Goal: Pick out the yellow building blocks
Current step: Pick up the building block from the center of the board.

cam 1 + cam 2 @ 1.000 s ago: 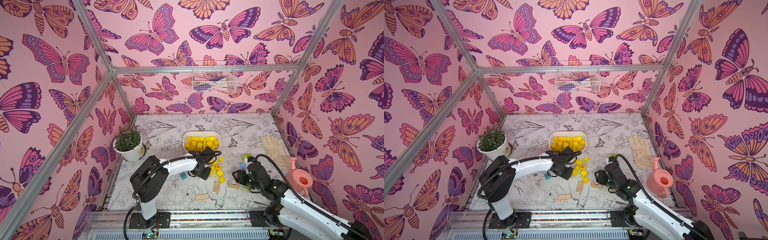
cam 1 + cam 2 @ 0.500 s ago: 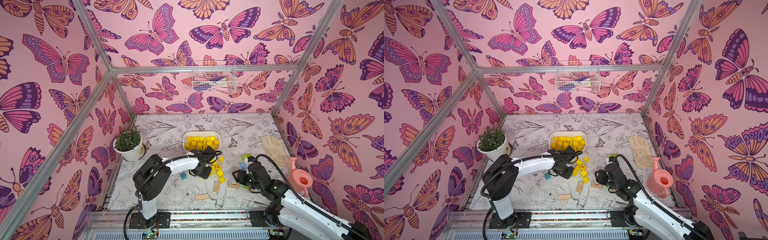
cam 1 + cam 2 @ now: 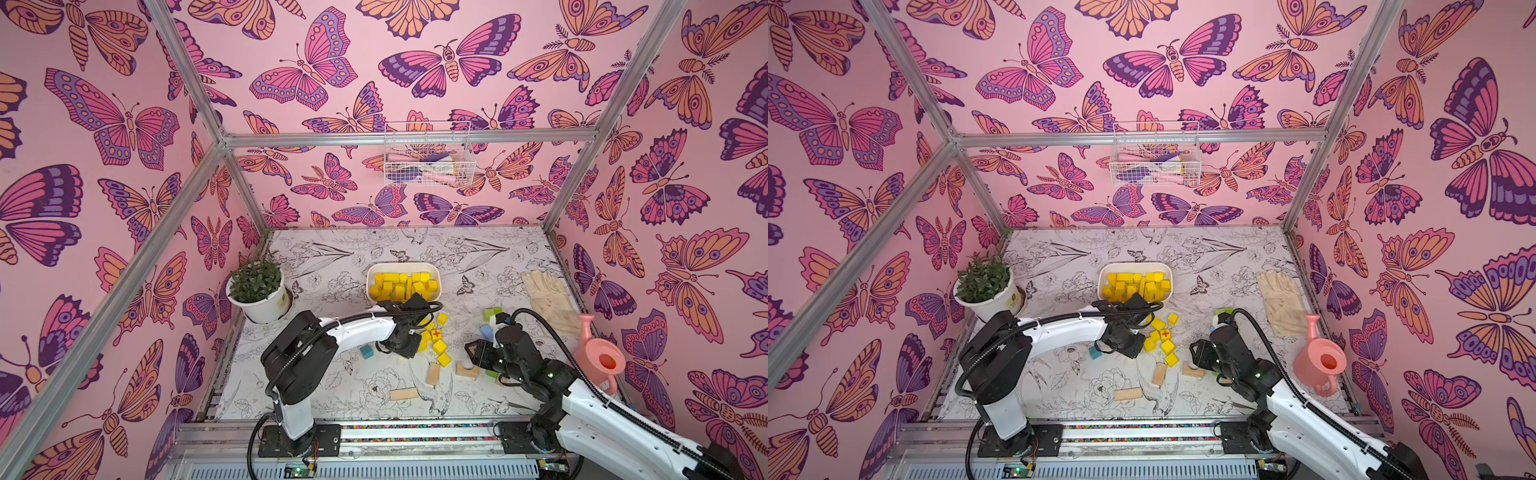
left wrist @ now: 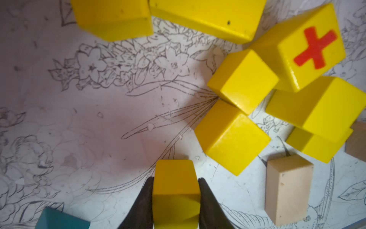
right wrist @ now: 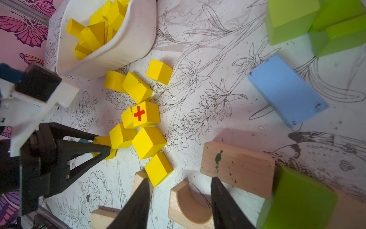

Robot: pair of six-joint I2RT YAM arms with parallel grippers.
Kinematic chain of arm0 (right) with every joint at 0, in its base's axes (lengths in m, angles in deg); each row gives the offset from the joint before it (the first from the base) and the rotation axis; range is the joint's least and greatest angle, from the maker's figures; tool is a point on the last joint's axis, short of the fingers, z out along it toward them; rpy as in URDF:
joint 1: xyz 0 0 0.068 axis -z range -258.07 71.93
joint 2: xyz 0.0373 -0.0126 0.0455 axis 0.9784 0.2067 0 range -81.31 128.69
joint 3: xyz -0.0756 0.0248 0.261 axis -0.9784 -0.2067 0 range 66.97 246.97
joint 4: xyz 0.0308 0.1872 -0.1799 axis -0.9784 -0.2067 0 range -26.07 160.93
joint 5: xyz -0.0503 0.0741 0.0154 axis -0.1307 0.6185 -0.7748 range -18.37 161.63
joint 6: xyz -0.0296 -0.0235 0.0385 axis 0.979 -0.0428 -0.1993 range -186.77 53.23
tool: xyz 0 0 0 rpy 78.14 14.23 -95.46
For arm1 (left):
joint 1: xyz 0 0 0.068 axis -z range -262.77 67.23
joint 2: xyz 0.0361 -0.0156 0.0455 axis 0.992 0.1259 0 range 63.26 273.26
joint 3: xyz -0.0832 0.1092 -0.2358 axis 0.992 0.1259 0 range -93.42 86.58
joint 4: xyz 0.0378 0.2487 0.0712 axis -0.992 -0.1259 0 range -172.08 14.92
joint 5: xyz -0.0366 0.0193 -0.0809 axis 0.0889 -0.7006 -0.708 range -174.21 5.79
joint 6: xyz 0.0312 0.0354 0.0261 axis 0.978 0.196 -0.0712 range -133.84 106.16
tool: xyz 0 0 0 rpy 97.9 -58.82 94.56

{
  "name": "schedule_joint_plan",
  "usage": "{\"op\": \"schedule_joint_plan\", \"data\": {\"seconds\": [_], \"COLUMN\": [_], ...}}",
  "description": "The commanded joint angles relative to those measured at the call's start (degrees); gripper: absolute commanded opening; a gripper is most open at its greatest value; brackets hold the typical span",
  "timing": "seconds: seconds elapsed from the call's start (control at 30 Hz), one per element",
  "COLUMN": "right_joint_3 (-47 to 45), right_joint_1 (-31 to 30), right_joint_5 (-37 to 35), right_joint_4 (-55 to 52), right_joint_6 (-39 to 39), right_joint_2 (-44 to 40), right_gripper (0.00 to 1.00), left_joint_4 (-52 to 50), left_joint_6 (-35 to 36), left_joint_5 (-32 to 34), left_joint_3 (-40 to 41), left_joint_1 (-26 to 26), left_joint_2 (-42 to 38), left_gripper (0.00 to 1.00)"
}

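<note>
The bench [image 3: 332, 266] carries all the pieces. Near its middle stands a white dish [image 3: 403, 264], already loaded with yellow building blocks [image 3: 401, 284]. It seems to serve as the collecting place, so it sits within easy reach of the left arm. Just in front of the dish, the loose yellow blocks [image 3: 434, 338] lie in a small group on the bench, several of them touching; they are the part of the task not yet done. The green blocks [image 5: 293, 21], the blue block [image 5: 287, 91] and the tan arch block [image 5: 190, 206] lie on the right arm's side, probably because they are not wanted.

The left hand [image 4: 176, 179] is low at the edge of the loose group. It is closed on one yellow cube [image 4: 175, 190], with one finger flat against each side face. Such a grip on parallel faces should keep the cube from turning. The right hand [image 5: 179, 179] hangs above the tan arch block with its fingers apart and nothing between them, seemingly waiting.

In both top views the body of the left hand covers the gripped cube, so the grip is plain only in the wrist views. The right wrist view adds a side look, with the cube pinched at the fingertips close beside its neighbours. No view shows whether it is off the bench. The cube with the red cross [image 4: 309, 49] appears to lean on a neighbour, which the top views do not reveal.
</note>
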Motion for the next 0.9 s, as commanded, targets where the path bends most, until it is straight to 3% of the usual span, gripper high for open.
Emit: {"op": "schedule_joint_plan", "data": {"seconds": [0.0,0.27,0.43,0.87], "right_joint_3": [-0.6,-1.1,-1.3,-1.9], "right_joint_1": [0.6,0.8,1.2,2.2], "right_joint_5": [-0.7,-0.4,-0.1,0.8], "right_joint_4": [-0.7,-1.0,-0.7,-0.5], "right_joint_6": [-0.5,-0.6,-0.6,-0.5], "right_joint_2": [-0.9,-2.2,-2.4,-3.2], "right_gripper": [0.51,0.51,0.51,0.51], "left_joint_4": [0.5,0.5,-1.2,-10.7], "left_joint_6": [-0.6,2.2,3.7,7.9], "left_joint_5": [1.1,-2.9,-6.6,-3.7], "left_joint_3": [1.4,-1.8,-8.2,-34.5], "left_joint_1": [-0.4,-6.2,-11.3,-13.5], "left_joint_2": [-3.5,-5.6,-4.2,12.9], "left_gripper": [0.27,0.30,0.32,0.33]}}
